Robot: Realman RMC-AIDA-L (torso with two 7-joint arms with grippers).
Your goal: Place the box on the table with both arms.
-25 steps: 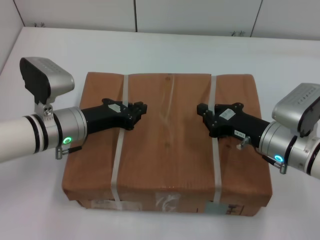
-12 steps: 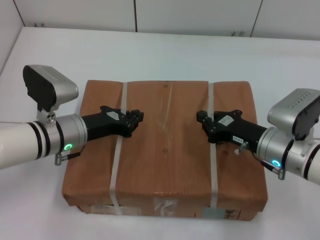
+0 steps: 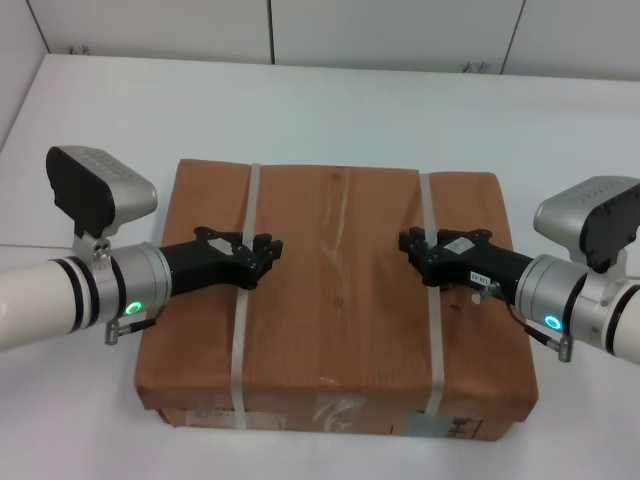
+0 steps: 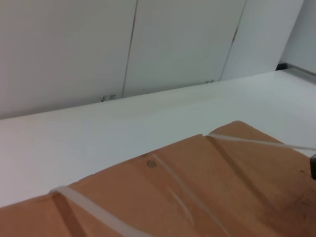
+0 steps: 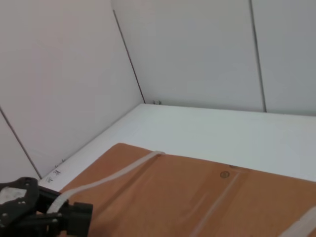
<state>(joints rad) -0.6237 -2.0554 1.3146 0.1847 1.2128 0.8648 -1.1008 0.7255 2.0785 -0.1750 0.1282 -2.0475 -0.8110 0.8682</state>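
The brown paper box (image 3: 335,290) lies flat on the white table (image 3: 330,110), its labelled side facing me. My left gripper (image 3: 262,250) reaches in from the left over the top and crosses the left white strap (image 3: 242,340), shut on it. My right gripper (image 3: 410,243) reaches in from the right and is shut on the right white strap (image 3: 432,330). Both grippers sit low on the box top, pointing at each other. The box top also shows in the left wrist view (image 4: 197,187) and the right wrist view (image 5: 197,197), where the left gripper (image 5: 29,207) appears at the lower left.
White wall panels (image 3: 390,30) stand behind the table's far edge. Bare tabletop lies beyond the box and on both sides of it. The box's front edge sits near the bottom of the head view.
The box has sunk away from the head camera and shifted slightly, with both grippers going down with it. The grippers keep their hold on the straps.
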